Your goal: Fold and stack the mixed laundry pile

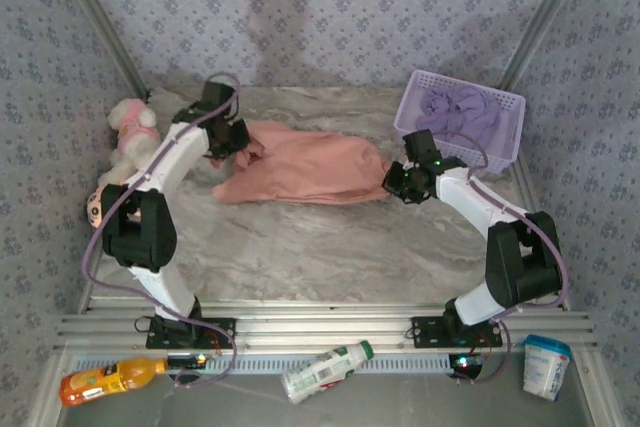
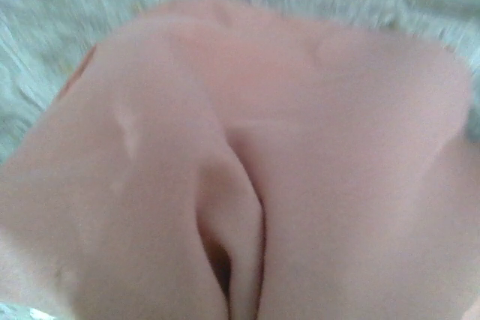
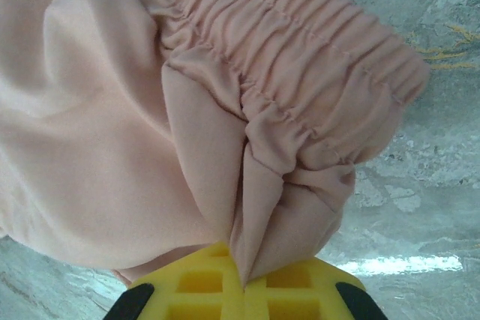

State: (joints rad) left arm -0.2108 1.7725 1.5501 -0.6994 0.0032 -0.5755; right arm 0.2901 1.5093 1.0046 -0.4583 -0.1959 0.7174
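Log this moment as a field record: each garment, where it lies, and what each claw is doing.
garment 1: salmon-pink shorts, stretched across the table between the two arms
garment 2: lavender shirt, bunched inside the mesh basket at far right
left side: left claw shut on the shorts' left end
right side: right claw shut, pinching fabric beside the elastic waistband
stack: none yet
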